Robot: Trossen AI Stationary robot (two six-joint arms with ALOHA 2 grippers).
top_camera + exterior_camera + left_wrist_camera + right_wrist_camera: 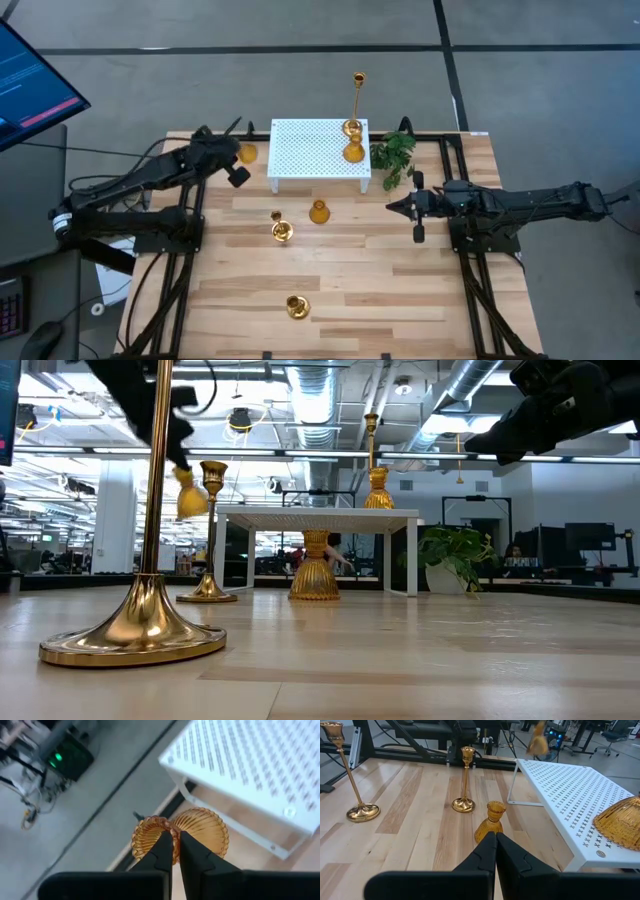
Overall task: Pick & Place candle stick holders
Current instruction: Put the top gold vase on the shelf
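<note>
My left gripper (240, 161) is shut on a squat ribbed gold candle stick holder (247, 153), up in the air just left of the white perforated stand (318, 150). On the stand's right end stand a squat holder (353, 152) and a tall thin one (355, 100). On the table rest another squat holder (319, 212) and two tall ones (280, 228) (296, 306), each on its round base. My right gripper (395, 207) is shut and empty, right of the stand, near the green sprig (393, 152). My left gripper pinches the squat holder at its narrow waist (172, 831), between the small ribbed cup and the wide ribbed base, with its two fingers (162, 851). The fingers come from the table's left. The holder (190, 495) is lifted clear of the table, tilted, at about the height of the stand's top.
The stand's top (570, 785) is bare over its left and middle parts. Black frame rails (190, 230) run along both sides of the wooden table. A monitor (30, 80) stands off the table's far left.
</note>
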